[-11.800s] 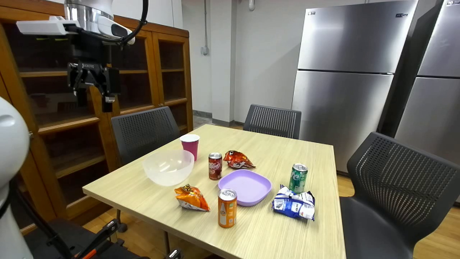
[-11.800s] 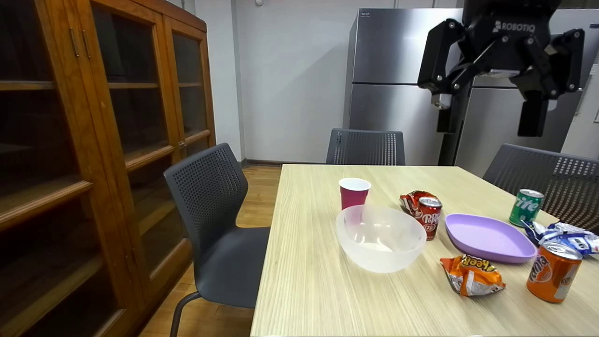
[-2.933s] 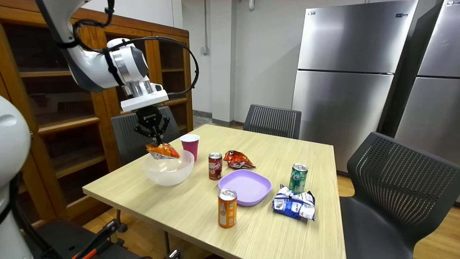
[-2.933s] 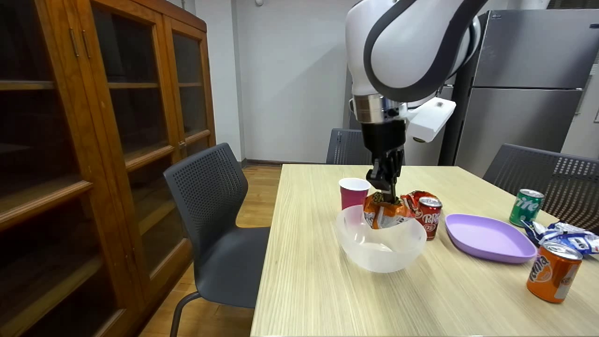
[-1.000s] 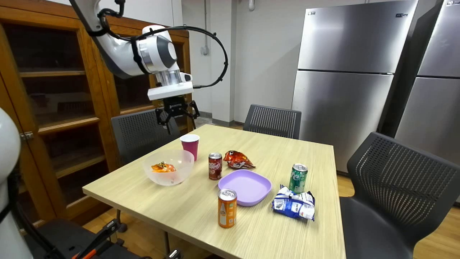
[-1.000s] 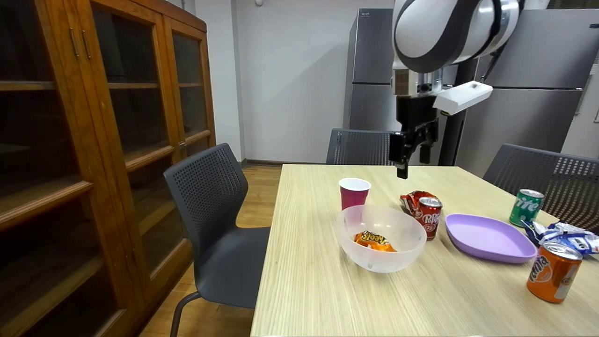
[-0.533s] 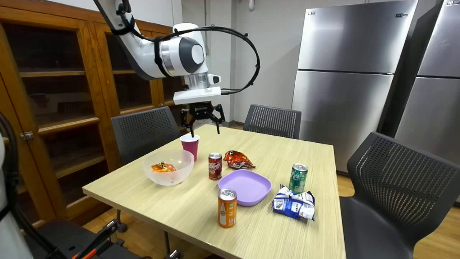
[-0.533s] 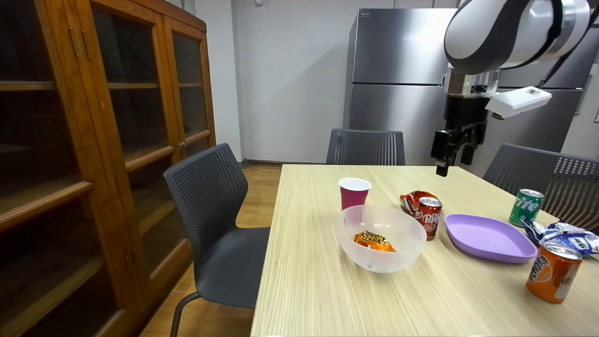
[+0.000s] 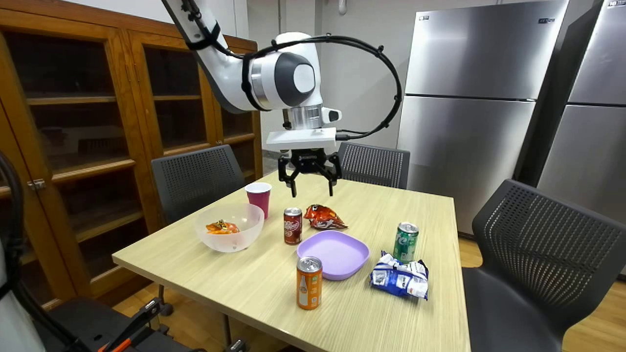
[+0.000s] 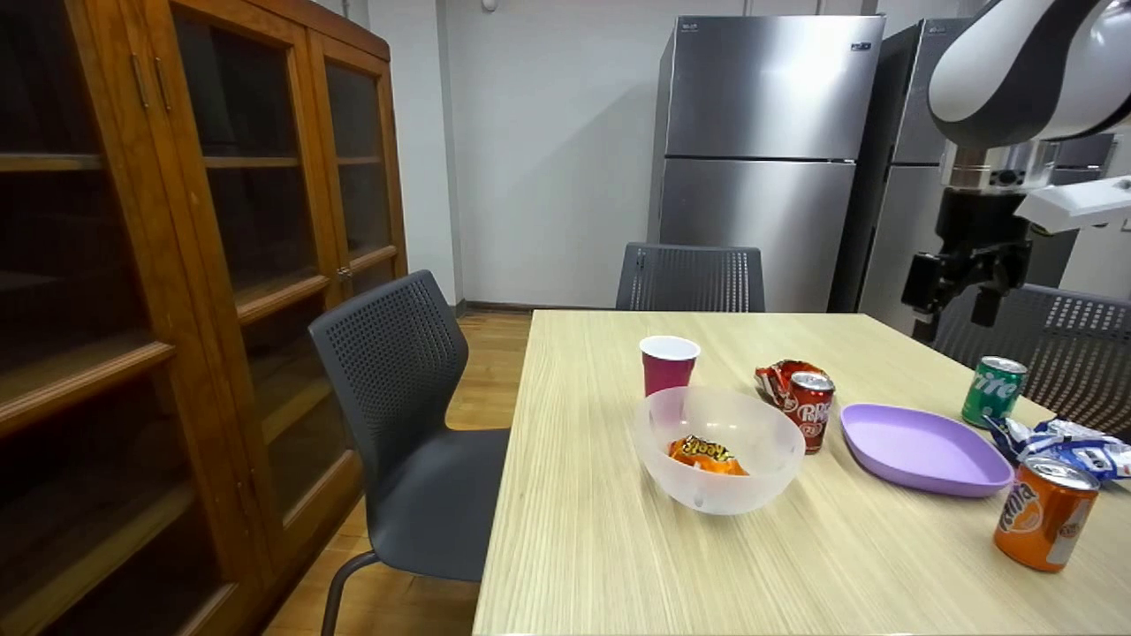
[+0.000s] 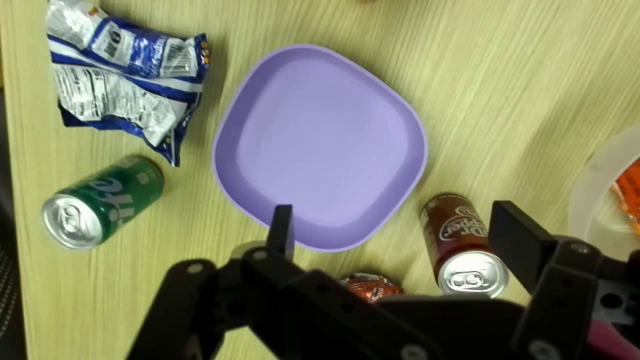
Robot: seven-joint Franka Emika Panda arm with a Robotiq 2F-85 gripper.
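Observation:
My gripper [image 9: 312, 194] is open and empty, held above the table. It also shows in an exterior view [image 10: 954, 324] and in the wrist view [image 11: 394, 212]. Below it lie a crumpled red snack bag [image 9: 324, 217] and an upright dark red Dr Pepper can [image 9: 293, 226]. In the wrist view the can [image 11: 454, 235] appears between the fingers, untouched; the red bag [image 11: 371, 286] is partly hidden by the gripper. A purple plate [image 11: 320, 135] lies beside them. An orange snack bag [image 10: 707, 455] rests inside the frosted bowl [image 10: 720, 495].
A magenta cup [image 9: 259, 199] stands behind the bowl. An orange Fanta can [image 9: 309, 286] stands in front of the plate. A green can [image 9: 406, 243] and a blue-white bag [image 9: 400, 277] are near the table's edge. Chairs [image 9: 371, 164] surround the table [image 9: 220, 274].
The orange bag was lifted from the table and let go into the bowl. My gripper has opened and moved away from the bowl, over the red bag and plate area.

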